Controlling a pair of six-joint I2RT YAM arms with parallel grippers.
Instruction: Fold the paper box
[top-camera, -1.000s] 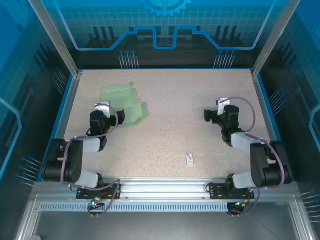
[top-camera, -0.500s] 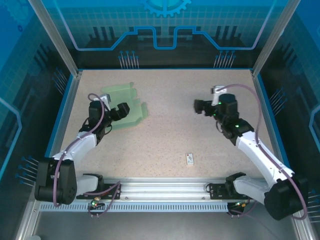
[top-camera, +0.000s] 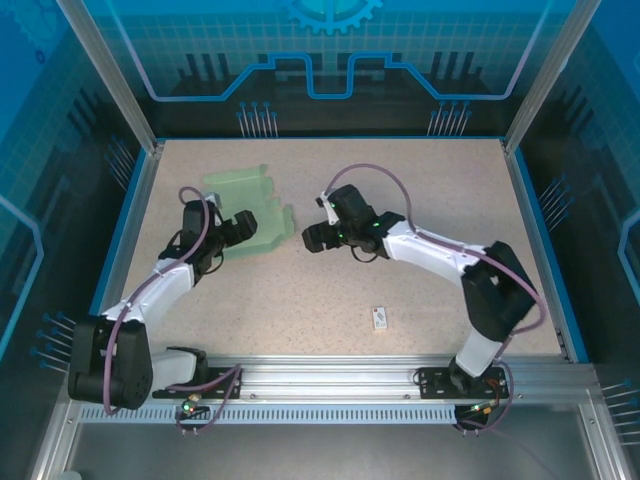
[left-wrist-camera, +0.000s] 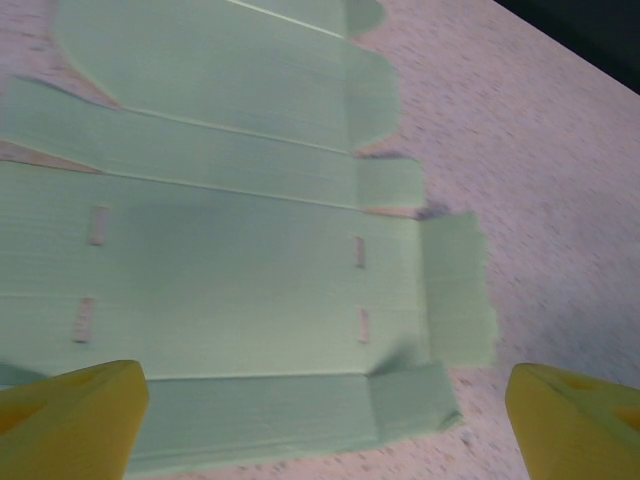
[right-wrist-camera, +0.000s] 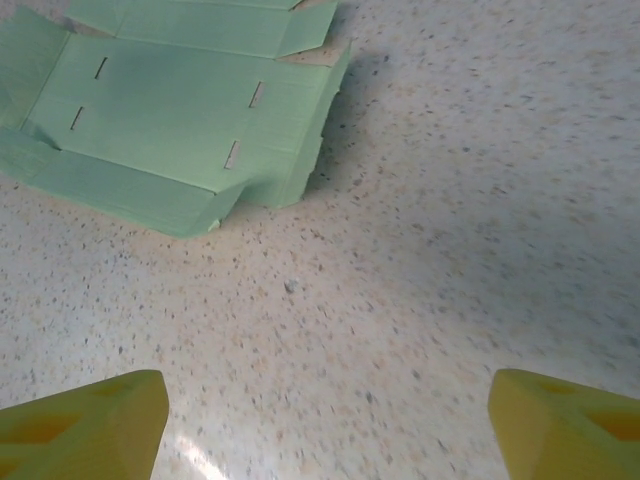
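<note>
Top external: your right gripper (top-camera: 312, 237) has swung across to just beside the box (top-camera: 245, 205), on its right, with the left gripper (top-camera: 240, 225) at its near edge. Left wrist: jaws spread over the flat box. Right wrist: jaws spread, box ahead, seemingly untouched; folding can begin.

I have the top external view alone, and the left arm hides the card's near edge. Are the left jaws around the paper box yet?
Observer: Not yet. In the left wrist view the left gripper stands open over the flat paper box. One fingertip is over the box's near strip and the other is over bare table.
Operator: And the right one?
Observer: In the right wrist view the right gripper is open over bare table. The box lies ahead of its fingertips, untouched.
</note>
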